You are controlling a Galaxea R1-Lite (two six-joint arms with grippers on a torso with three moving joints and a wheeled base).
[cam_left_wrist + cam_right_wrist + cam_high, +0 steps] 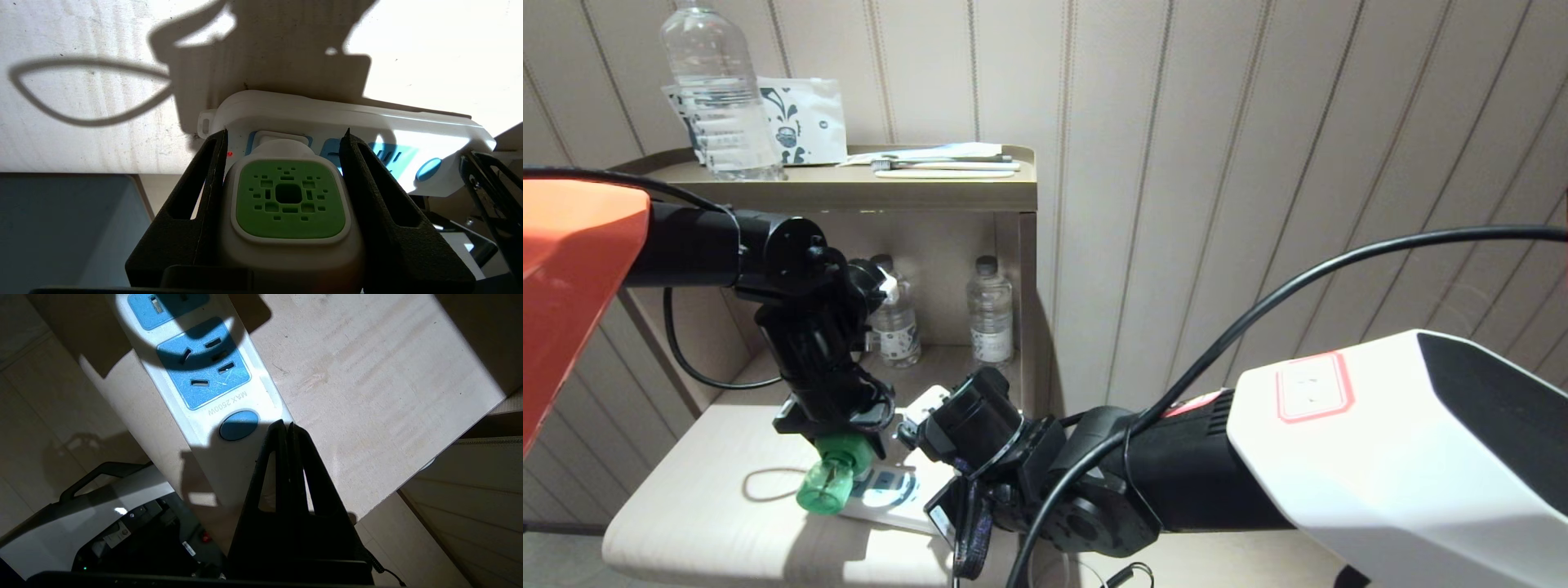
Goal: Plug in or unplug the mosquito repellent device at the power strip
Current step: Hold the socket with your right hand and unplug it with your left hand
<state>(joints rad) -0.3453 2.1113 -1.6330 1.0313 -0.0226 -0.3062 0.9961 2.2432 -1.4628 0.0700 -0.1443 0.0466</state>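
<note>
We've the left gripper (286,171) clamped on the mosquito repellent device (290,200), seemingly seated in the power strip (429,134) at twelve o'clock; right gripper (286,428) pinched empty.

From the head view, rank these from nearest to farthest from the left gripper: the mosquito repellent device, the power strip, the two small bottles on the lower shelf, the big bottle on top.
1. mosquito repellent device, clamped in the left gripper.
2. power strip, just beneath it.
3. two small bottles, behind on the lower shelf; too close to rank apart.
4. big bottle, on the top shelf.
</note>
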